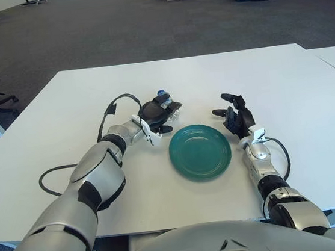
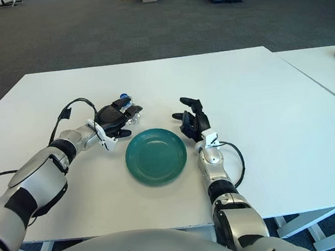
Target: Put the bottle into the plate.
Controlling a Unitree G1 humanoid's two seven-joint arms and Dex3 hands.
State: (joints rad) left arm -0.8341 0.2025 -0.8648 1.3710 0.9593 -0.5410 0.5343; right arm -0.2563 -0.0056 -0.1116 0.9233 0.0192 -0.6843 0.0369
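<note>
The left hand (image 1: 159,113) is out on the white table (image 1: 284,88), and its dark fingers (image 1: 170,108) are curled around a small clear bottle (image 1: 166,103). You can only see bits of the bottle: its blue cap pokes out at the far side of the fingers, and some clear plastic peeks through between them. The bottle is inside that grip, not on the plate. The green plate (image 1: 199,151) lies flat on the table, just beside the left fingers, on the side nearer the robot and a little to the right of them. The plate has nothing in it. The right hand (image 1: 234,115) is on the other side of the plate, close by its right edge. Its fingers (image 1: 229,98) are spread apart and bent a little, and they hold nothing. A black cable (image 1: 112,107) loops up from the left wrist, behind the fingers that hold the bottle.
</note>
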